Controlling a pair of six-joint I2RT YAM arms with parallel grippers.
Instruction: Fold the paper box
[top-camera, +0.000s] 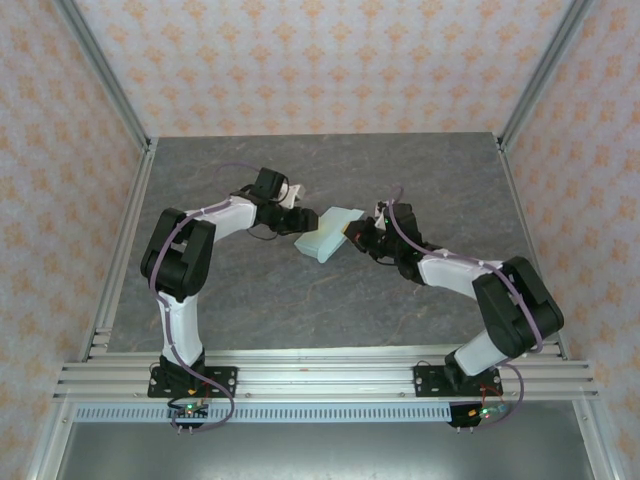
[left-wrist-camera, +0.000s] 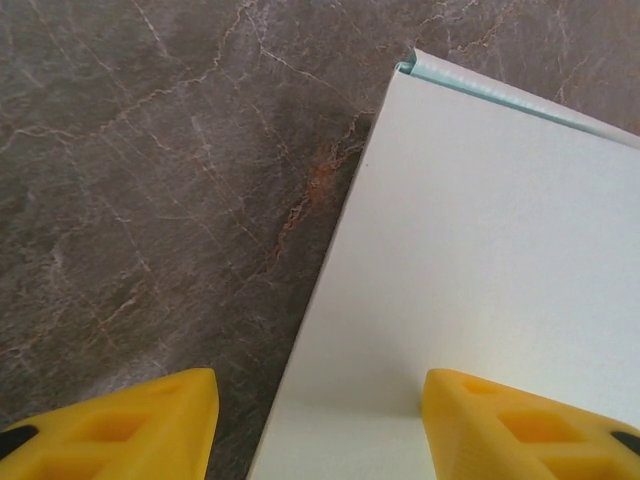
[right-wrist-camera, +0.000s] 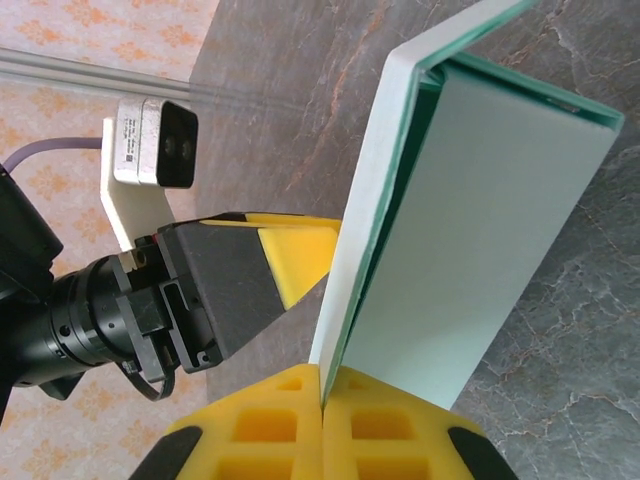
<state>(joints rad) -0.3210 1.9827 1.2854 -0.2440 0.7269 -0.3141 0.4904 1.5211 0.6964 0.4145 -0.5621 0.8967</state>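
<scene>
The paper box (top-camera: 325, 235), pale mint card partly folded, rests on the grey table between the two arms. My right gripper (top-camera: 358, 236) is shut on its right edge. In the right wrist view both yellow fingers of the right gripper (right-wrist-camera: 322, 385) press together on the thin card of the box (right-wrist-camera: 480, 230), whose two panels stand up in a narrow V. My left gripper (top-camera: 295, 216) is open at the box's left side. Its fingertips (left-wrist-camera: 320, 388) stand apart, one over the table, the other over the white panel (left-wrist-camera: 480, 250). One left finger (right-wrist-camera: 295, 255) sits just beside the card.
The marble-grey table (top-camera: 250, 310) is bounded by aluminium posts at the back corners and a rail (top-camera: 320, 375) along the near edge where both arm bases are bolted. Patterned walls close off the back and sides.
</scene>
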